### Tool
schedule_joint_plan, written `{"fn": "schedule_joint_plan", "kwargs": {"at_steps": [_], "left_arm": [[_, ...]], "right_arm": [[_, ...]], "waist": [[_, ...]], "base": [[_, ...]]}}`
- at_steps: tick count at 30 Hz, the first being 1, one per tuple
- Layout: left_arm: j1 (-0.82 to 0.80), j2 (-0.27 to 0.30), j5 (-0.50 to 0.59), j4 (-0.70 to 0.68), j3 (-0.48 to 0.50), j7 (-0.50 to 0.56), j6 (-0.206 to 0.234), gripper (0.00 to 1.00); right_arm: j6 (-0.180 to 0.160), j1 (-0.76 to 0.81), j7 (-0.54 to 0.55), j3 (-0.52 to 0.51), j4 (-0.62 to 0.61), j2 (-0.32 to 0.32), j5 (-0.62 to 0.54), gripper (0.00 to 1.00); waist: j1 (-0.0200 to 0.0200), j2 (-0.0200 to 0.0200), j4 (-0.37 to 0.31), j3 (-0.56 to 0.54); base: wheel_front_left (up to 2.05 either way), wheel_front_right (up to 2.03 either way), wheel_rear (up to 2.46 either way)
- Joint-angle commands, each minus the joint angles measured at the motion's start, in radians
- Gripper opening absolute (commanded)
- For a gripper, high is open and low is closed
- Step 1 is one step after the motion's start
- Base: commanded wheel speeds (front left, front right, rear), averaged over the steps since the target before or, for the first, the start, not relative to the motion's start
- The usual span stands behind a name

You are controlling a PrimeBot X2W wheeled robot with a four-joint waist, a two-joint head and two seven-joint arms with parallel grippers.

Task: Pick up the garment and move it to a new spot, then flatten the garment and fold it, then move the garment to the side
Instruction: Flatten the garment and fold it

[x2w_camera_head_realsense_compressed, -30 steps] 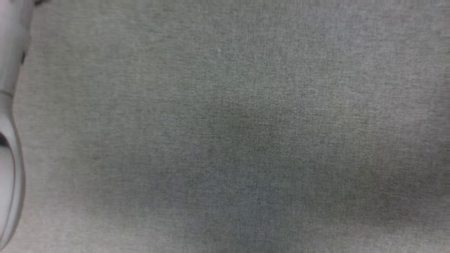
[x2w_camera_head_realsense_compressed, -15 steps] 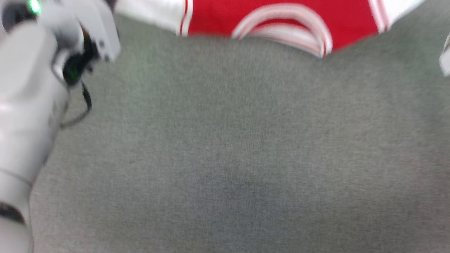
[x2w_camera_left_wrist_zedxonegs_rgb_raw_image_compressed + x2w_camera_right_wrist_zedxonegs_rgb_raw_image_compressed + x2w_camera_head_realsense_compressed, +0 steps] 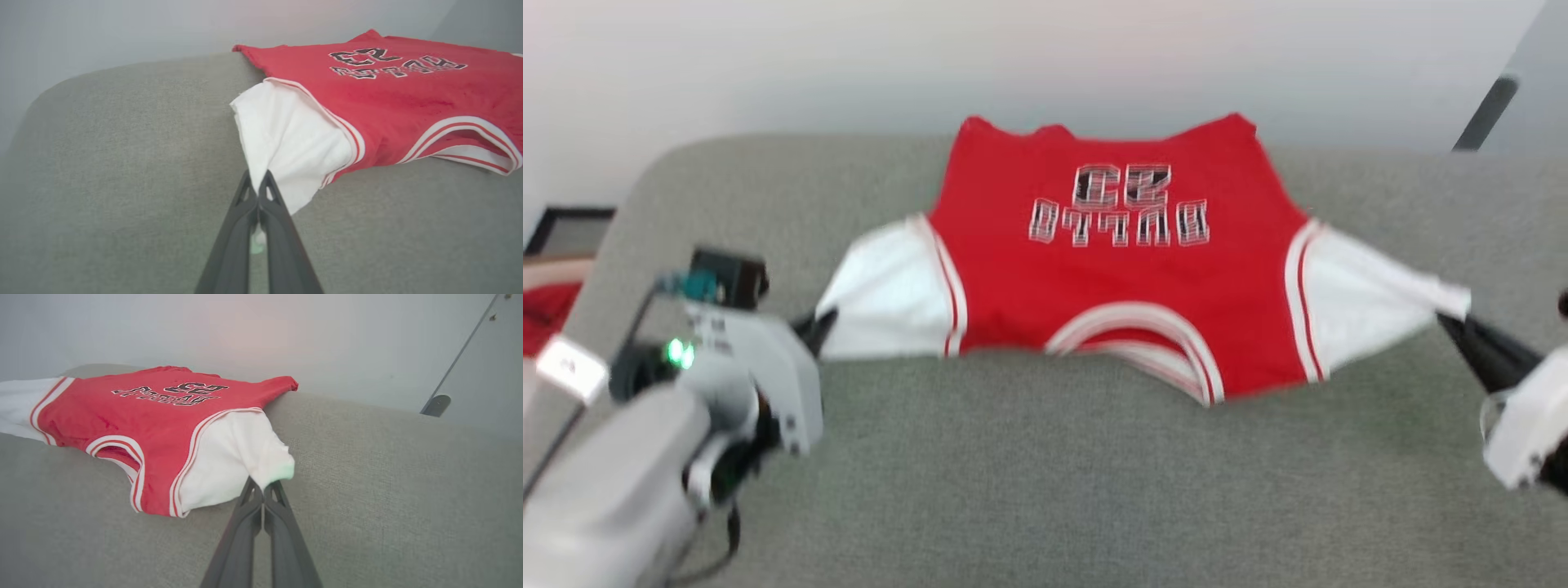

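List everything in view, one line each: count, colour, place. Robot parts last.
shirt: one, red with white sleeves and black lettering, spread on the padded top, collar toward the robot.
padded top: one, grey fabric, under the shirt.
wall: one, pale, behind the padded top.
cloth: one, red, at the head view's left edge.
bar: one, dark, slanted, upper right of the head view.
left gripper: one, dark fingers, shut on the shirt's white sleeve at the robot's left.
right gripper: one, dark fingers, shut on the other white sleeve.
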Motion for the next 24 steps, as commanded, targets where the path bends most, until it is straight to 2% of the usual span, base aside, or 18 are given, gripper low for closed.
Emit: {"fn": "schedule_joint_plan", "kwargs": {"at_steps": [1, 9, 13, 14, 19, 24], "left_arm": [[0.073, 0.04, -0.008, -0.081, -0.003, -0.006, 0.046, 0.0], [0.336, 0.182, -0.055, -0.409, -0.004, -0.04, 0.233, 0.0], [0.432, 0.222, -0.075, -0.517, -0.012, -0.054, 0.302, 0.0], [0.432, 0.222, -0.075, -0.517, -0.012, -0.054, 0.302, 0.0], [0.511, 0.242, -0.097, -0.603, -0.011, -0.08, 0.364, 0.0], [0.549, 0.238, -0.109, -0.64, -0.011, -0.101, 0.392, 0.0]], "right_arm": [[-0.001, 0.081, 0.026, -0.027, -0.043, -0.015, 0.002, 0.0], [-0.001, 0.365, 0.167, -0.127, -0.205, -0.017, 0.01, 0.0], [-0.001, 0.479, 0.248, -0.172, -0.267, -0.001, 0.015, 0.0], [-0.001, 0.479, 0.248, -0.172, -0.267, -0.001, 0.015, 0.0], [-0.001, 0.586, 0.337, -0.22, -0.326, 0.025, 0.012, 0.0], [-0.001, 0.641, 0.395, -0.256, -0.37, 0.058, 0.0, 0.0]], "waist": [[0.0, 0.0, -0.026, -0.107], [0.0, 0.0, -0.017, -0.13], [0.0, 0.0, -0.006, -0.127], [0.0, 0.0, -0.006, -0.127], [0.0, 0.0, 0.01, -0.109], [0.0, 0.0, 0.025, -0.09]], "base": [[0.0, 0.0, 0.0], [0.0, 0.0, 0.0], [0.0, 0.0, 0.0], [0.0, 0.0, 0.0], [0.0, 0.0, 0.0], [0.0, 0.0, 0.0]]}}
